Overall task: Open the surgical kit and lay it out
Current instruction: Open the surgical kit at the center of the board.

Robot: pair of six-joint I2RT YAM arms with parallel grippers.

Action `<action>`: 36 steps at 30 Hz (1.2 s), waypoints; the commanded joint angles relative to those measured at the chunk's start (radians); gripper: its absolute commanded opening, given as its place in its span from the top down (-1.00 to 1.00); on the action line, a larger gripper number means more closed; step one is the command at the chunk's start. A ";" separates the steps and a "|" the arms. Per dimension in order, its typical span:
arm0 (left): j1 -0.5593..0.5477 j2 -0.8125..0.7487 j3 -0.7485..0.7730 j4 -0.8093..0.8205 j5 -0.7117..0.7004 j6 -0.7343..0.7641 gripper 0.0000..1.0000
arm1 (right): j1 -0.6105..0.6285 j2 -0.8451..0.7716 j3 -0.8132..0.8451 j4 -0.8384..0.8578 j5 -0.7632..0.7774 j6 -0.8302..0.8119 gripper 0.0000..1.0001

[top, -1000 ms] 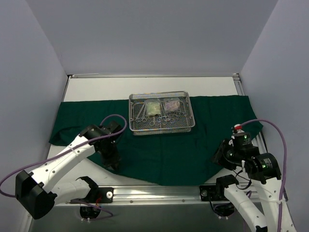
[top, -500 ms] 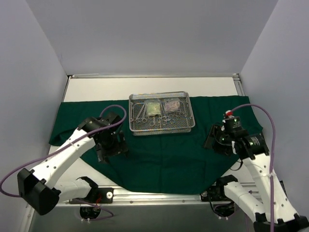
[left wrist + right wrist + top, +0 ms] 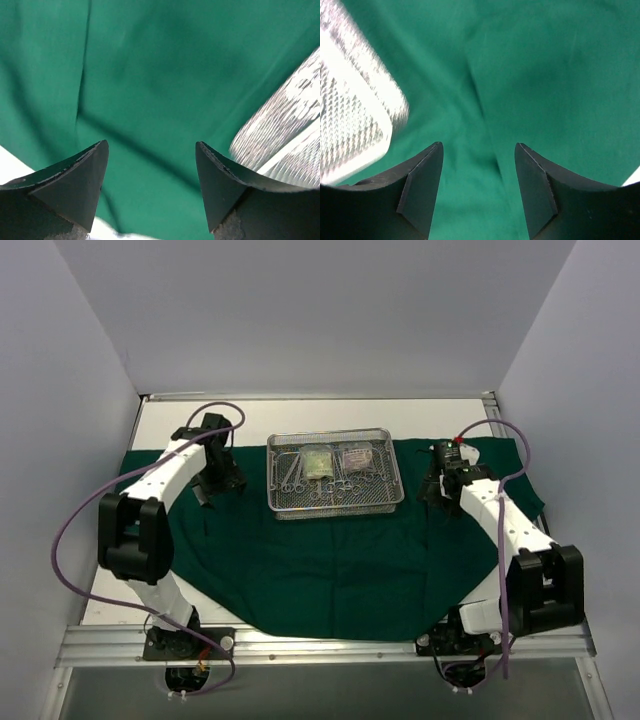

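The dark green cloth wrap (image 3: 330, 560) of the surgical kit lies spread flat over the table. On it, toward the back, stands the silver wire-mesh tray (image 3: 334, 507) with steel clamps (image 3: 292, 471) and two clear pouches (image 3: 318, 462) inside. My left gripper (image 3: 212, 486) hovers over the cloth just left of the tray, open and empty; the tray's corner (image 3: 280, 137) shows at the right of its wrist view. My right gripper (image 3: 437, 492) hovers just right of the tray, also open and empty, with the tray's corner (image 3: 355, 115) at the left of its view.
White table surface (image 3: 300, 420) shows behind the cloth, and a metal rail (image 3: 320, 645) runs along the near edge. Grey walls close in the left, right and back. Purple cables loop off both arms.
Both grippers opened and swung from the cloth's near corners up toward the tray, the left ending at its left side and the right at its right side.
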 commanded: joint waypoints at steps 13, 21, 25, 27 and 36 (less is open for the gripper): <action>0.026 0.327 0.266 0.151 -0.059 0.106 -0.57 | -0.069 0.406 0.152 0.266 0.119 0.035 0.12; 0.029 0.381 0.277 0.157 -0.067 0.109 -0.56 | -0.069 0.498 0.198 0.254 0.162 0.054 0.29; 0.029 0.384 0.265 0.168 -0.069 0.110 -0.56 | -0.069 0.505 0.193 0.240 0.170 0.059 0.43; 0.031 0.384 0.258 0.171 -0.067 0.109 -0.56 | -0.069 0.505 0.189 0.234 0.174 0.061 0.59; 0.035 0.384 0.239 0.194 -0.046 0.112 -0.55 | -0.072 0.482 0.193 0.179 0.187 0.061 1.00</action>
